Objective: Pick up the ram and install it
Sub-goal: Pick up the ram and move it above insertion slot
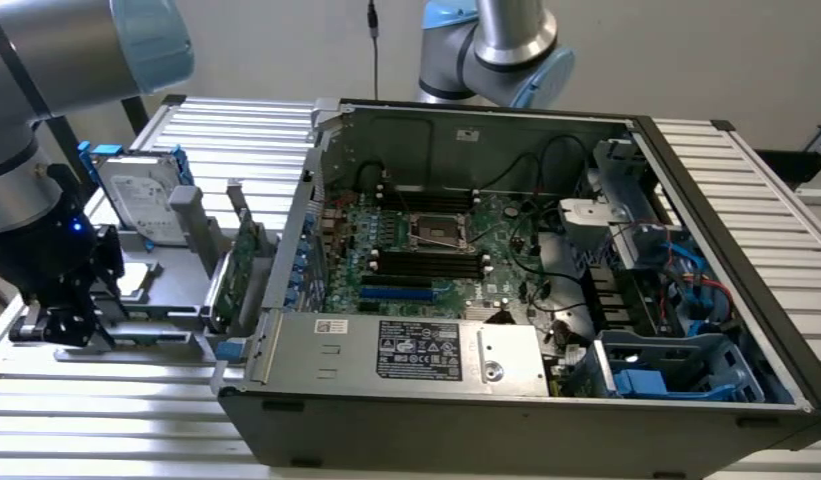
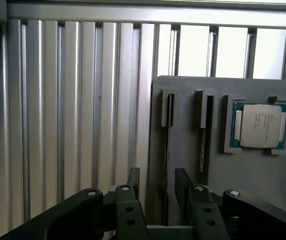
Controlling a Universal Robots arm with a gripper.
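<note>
My gripper (image 2: 158, 189) is open, its two dark fingers (image 2: 133, 182) hanging just above a grey holder (image 2: 253, 175). The holder has two narrow upright slots. A thin stick stands edge-on in each one, which I take to be the ram: one (image 2: 170, 112) lines up with the gap between my fingers, the other (image 2: 203, 145) lies just outside one finger. Nothing is held. In the exterior view the gripper (image 1: 63, 325) sits low at the left, over that holder (image 1: 157, 300), well away from the open computer case (image 1: 517, 300). The motherboard's long black slots (image 1: 430, 262) lie bare.
A processor chip (image 2: 259, 125) rests in a recess of the holder beside the slots. A hard drive (image 1: 141, 200) and a larger green card with a bracket (image 1: 237, 270) stand on the holder between me and the case. A second arm's base (image 1: 504, 50) rises behind the case.
</note>
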